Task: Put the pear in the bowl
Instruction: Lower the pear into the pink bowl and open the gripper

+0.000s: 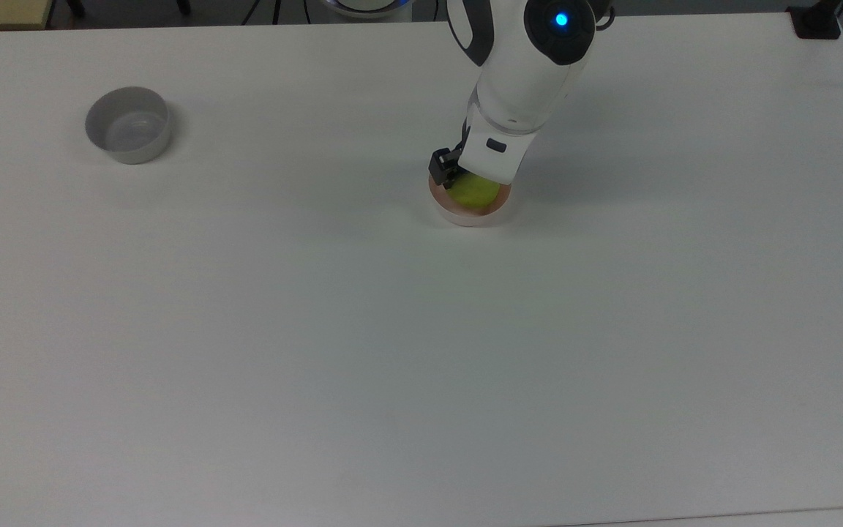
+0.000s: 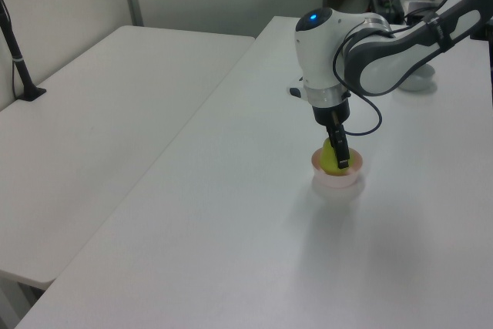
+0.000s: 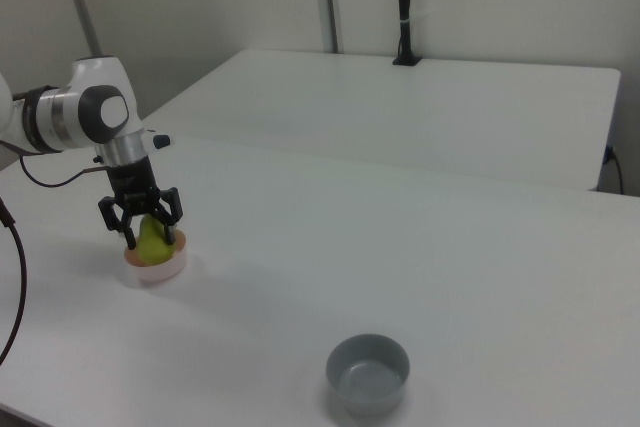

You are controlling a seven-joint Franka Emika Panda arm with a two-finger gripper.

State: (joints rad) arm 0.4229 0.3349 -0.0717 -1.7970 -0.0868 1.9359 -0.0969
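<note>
The fingers (image 3: 151,237) are letting go of the pear (image 3: 150,238), which sits low inside the pink bowl (image 3: 155,265) at the right view's left. Best to keep opening them gently, then rise straight up so the bowl stays put on the bench (image 3: 420,277).

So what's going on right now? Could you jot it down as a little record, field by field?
pear: yellow-green pear, down inside the pink bowl
pink bowl: on the white table, under the arm
gripper: opening around the pear, fingers either side of it
grey bowl: standing apart, toward the top view's left
task stage: pear in the bowl, being let go
</note>
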